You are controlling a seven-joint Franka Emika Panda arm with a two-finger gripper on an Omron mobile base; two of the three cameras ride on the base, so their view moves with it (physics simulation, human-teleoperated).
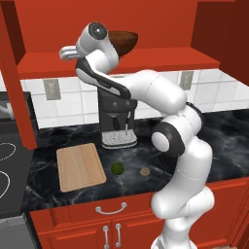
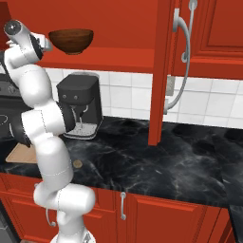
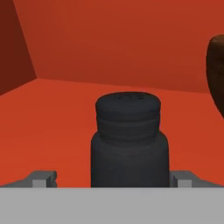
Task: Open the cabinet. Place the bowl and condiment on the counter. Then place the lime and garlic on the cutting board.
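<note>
- Red cabinet [image 1: 116,61] stands open in the left base view; the bowl [image 1: 122,41] sits on its shelf behind the arm.
- Right base view: the bowl is close beside the wrist, so a sideways swing could knock it off.
- Hand view: the condiment [image 3: 129,140] stands upright between the wide-spread fingers [image 3: 43,178], ungripped; an off-centre close could topple it.

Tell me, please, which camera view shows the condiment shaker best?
The hand view: the condiment stands upright, close, between the open gripper tips. In both base views the arm hides it.
</note>
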